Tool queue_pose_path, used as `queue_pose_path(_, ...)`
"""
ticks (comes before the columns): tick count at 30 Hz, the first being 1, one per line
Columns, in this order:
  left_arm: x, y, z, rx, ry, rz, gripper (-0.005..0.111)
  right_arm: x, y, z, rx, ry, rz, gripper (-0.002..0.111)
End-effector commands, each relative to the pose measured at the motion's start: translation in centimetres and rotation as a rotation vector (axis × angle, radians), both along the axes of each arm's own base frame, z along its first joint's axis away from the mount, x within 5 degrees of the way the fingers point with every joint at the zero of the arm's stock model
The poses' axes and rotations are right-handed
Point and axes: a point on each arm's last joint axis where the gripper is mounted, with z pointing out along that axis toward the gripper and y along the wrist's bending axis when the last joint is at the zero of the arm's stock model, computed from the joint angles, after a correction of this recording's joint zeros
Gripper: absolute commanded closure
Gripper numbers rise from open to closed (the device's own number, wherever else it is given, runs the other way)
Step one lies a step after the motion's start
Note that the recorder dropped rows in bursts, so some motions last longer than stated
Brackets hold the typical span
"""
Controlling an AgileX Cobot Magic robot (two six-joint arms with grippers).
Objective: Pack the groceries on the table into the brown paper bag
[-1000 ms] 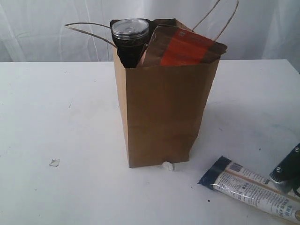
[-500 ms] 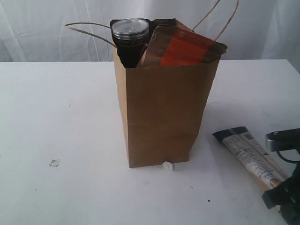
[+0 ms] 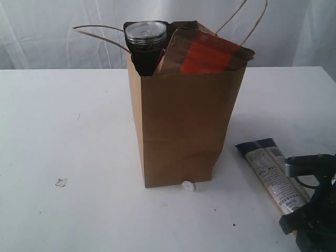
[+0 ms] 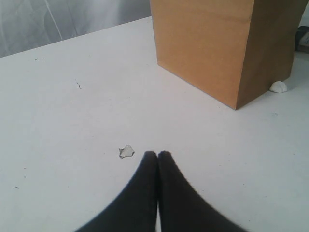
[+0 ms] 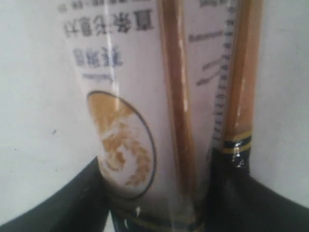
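While the bag [image 3: 184, 126] stands mid-table [image 3: 68, 121] with the can [image 3: 145, 37] and pouch [image 3: 210, 52] poking out of its top, we see in the exterior view that the packet [image 3: 270, 170] lies flat on the table to the bag's right, outside it. The right gripper [image 3: 308, 197] sits at the packet's near end, one finger on each side. Step in hand, we judge: picking up the packet, the only grocery we see still out. Versus a second ago, the packet has swung round so its dark end now points toward the back of the table, and the right gripper has come in over it. Bag, can, pouch and scrap [image 3: 61, 182] are unchanged.

Left wrist view: the left gripper [image 4: 157, 155] is pinched tight, tips touching, nothing in it, over bare table with the scrap just beside its tips.

Right wrist view: the packet runs between the two dark fingers [image 5: 72, 208]. The jaws stand partway apart; we cannot tell whether they press it or only straddle it. Next move, we judge, needs a firm pinch across the packet, a lift above the bag's rim and a drop beside the pouch, clear of the handles [image 3: 247, 21].
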Motion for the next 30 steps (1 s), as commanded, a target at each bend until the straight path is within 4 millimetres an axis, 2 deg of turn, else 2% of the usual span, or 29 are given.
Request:
queue_pose_path(1,0.0,0.0,-0.1,-0.004,0.007,0.001,0.107,0.2,0.2,1.3,0.043,-0.117,0.010,0.036)
queue_pose_path(4,0.0,0.0,-0.1,-0.004,0.007,0.001,0.107,0.7,0.2,3.1,0.050,-0.232,0.042,0.030)
queue_pose_path(8,0.0,0.0,-0.1,-0.004,0.007,0.001,0.107,1.5,0.3,5.5,0.057,-0.355,0.056,0.030)
queue_pose_path(11,0.0,0.0,-0.1,-0.004,0.007,0.001,0.107,2.7,0.4,7.0,0.057,-0.426,0.083,0.030)
queue_pose_path(15,0.0,0.0,-0.1,-0.004,0.007,0.001,0.107,5.0,0.7,8.0,0.059,-0.455,0.083,0.027)
queue_pose_path(19,0.0,0.0,-0.1,-0.004,0.007,0.001,0.107,7.1,0.8,7.5,0.036,-0.415,0.145,0.021)
queue_pose_path(30,0.0,0.0,-0.1,-0.004,0.007,0.001,0.107,11.2,1.8,3.7,-0.003,-0.381,0.281,0.017)
